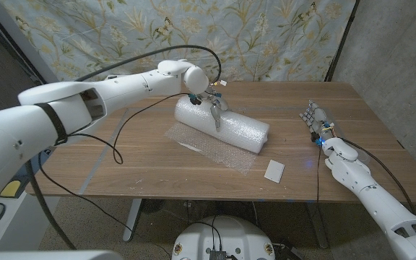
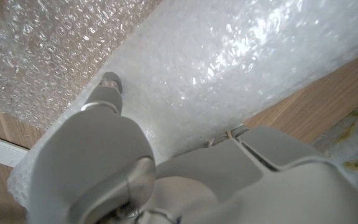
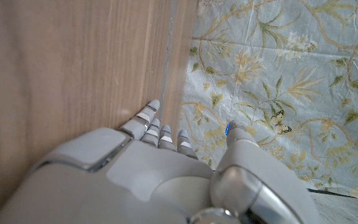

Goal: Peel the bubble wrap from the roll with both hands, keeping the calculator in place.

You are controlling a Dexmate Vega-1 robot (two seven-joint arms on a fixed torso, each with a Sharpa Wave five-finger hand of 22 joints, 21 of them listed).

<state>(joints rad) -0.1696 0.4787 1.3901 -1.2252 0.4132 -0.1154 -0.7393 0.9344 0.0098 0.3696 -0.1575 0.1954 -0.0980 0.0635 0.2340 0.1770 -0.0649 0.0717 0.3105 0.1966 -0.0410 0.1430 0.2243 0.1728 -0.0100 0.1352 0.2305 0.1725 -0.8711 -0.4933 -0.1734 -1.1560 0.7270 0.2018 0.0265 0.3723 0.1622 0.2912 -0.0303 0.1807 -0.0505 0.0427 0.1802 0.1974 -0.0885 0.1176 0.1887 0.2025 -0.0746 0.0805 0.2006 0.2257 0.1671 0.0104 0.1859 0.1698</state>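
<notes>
The bubble wrap roll (image 1: 226, 123) lies slantwise in the middle of the table, with a loose sheet (image 1: 209, 146) spread flat on the wood in front of it. My left hand (image 1: 206, 101) sits over the roll's left top; one finger reaches down its front side and the others lie at its back. Up close, a fingertip (image 2: 109, 83) presses into the roll (image 2: 229, 68). A small pale flat rectangle (image 1: 274, 170), which looks like the calculator, lies in front of the roll's right end. My right hand (image 1: 318, 119) stands apart near the table's right side, fingers (image 3: 157, 127) straight and holding nothing.
The wooden table (image 1: 107, 166) ends close behind my right hand at its far edge (image 3: 171, 74), before a flowered cloth (image 1: 266, 36). A black cable (image 1: 121, 137) loops across the table's left part. A thin white strip (image 1: 190, 146) lies under the loose sheet.
</notes>
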